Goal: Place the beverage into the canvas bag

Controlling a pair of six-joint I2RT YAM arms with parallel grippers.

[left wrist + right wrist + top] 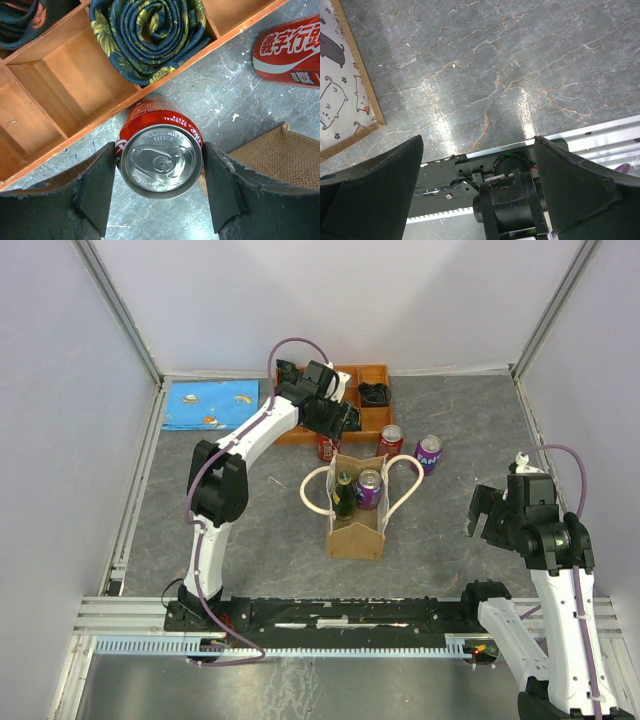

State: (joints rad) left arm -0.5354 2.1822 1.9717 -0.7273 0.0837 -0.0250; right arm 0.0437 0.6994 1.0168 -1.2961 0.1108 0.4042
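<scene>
The tan canvas bag (356, 532) with cream handles stands mid-table and holds a green bottle (344, 496) and a purple can (369, 488). Its burlap edge shows in the left wrist view (280, 157). My left gripper (330, 427) hangs over a red cola can (328, 448) just behind the bag. In the left wrist view my left gripper (159, 165) has a finger against each side of that can (160, 160). My right gripper (490, 512) is open and empty right of the bag, over bare table (477, 190).
A second red can (390, 440) (290, 50) and a purple can (428, 452) stand behind the bag. The orange compartment tray (372, 372) (60, 100) holds rolled fabric (150, 35). A blue mat (210, 405) lies back left. A cat-print, burlap-edged panel (340, 90) shows left of the right gripper.
</scene>
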